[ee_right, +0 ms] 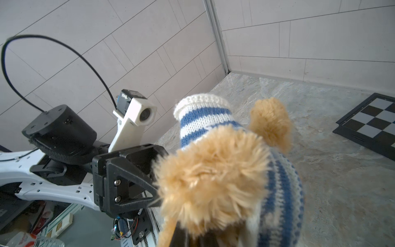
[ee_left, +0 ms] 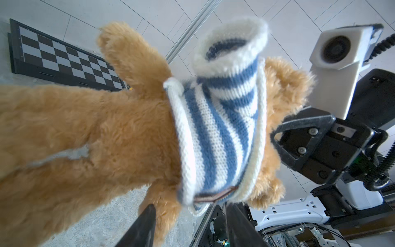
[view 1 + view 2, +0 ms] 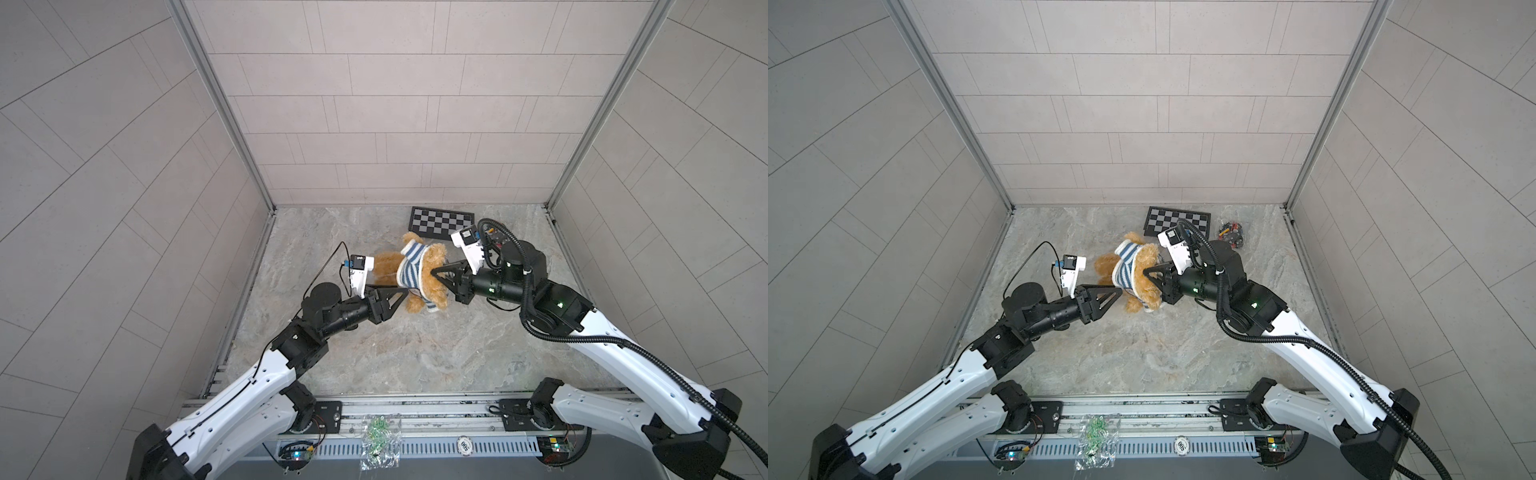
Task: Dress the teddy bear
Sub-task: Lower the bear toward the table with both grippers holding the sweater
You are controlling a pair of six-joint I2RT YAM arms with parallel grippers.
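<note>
The teddy bear [image 3: 432, 282] [image 3: 1144, 286] hangs above the floor in both top views. My right gripper [image 3: 435, 272] [image 1: 192, 235] is shut on the fur of its head. A blue-and-white striped sweater [image 3: 409, 270] [image 2: 213, 128] is around its head and neck. One sleeve [image 2: 230, 42] [image 1: 203, 119] sticks out hollow, and a bare furry limb [image 2: 132, 59] shows beside it. My left gripper [image 3: 399, 289] [image 2: 192, 222] is open just under the sweater's hem. A bear limb [image 2: 162, 209] lies against one of its fingers [image 2: 147, 224], and nothing is pinched.
A folded chessboard [image 3: 440, 220] [image 3: 1177, 220] lies at the back wall behind the bear. A small heap of coloured pieces [image 3: 1231, 232] sits to its right. A clear bag of green bits [image 3: 378, 440] rests on the front rail. Tiled walls close in three sides.
</note>
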